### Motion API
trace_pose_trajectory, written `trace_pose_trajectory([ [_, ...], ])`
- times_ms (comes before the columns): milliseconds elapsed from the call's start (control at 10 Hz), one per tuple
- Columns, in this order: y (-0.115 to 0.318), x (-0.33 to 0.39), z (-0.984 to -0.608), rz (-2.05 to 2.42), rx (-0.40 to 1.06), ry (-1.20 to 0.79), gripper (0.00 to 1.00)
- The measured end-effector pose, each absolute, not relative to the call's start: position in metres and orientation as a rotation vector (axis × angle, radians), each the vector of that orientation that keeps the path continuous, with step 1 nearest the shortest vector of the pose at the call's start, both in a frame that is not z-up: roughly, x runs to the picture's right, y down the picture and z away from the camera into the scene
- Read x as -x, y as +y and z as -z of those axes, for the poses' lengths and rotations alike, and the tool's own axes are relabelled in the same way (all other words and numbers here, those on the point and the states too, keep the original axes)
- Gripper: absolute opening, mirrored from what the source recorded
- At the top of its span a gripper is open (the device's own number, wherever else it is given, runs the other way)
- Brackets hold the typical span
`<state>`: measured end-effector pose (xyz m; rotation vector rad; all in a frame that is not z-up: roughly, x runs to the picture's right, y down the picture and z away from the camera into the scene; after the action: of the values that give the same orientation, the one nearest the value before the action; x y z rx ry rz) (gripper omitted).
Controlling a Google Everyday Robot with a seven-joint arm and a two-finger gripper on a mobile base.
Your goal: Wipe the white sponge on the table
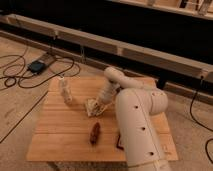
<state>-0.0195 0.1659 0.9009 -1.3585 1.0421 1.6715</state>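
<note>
The white sponge (pixel 91 108) is a small cream block lying on the light plank table (pixel 60 145), left of its middle. My gripper (pixel 98 105) reaches down from the right along the white arm (pixel 135 120) and is shut on the sponge, pressing it against the table top. The arm's bulk covers the table's right part.
A pale upright bottle-like object (pixel 65 91) stands near the table's back left. A small brown object (pixel 94 133) lies toward the front middle, and a dark mark (pixel 119 142) sits beside the arm. Cables and a dark box (pixel 37 65) lie on the floor to the left.
</note>
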Motion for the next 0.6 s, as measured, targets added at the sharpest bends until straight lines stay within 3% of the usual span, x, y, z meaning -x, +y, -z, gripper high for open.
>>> trace_pose_trajectory([
  [600,0.113,0.0,-0.926,-1.821,1.285,0.94,0.0],
])
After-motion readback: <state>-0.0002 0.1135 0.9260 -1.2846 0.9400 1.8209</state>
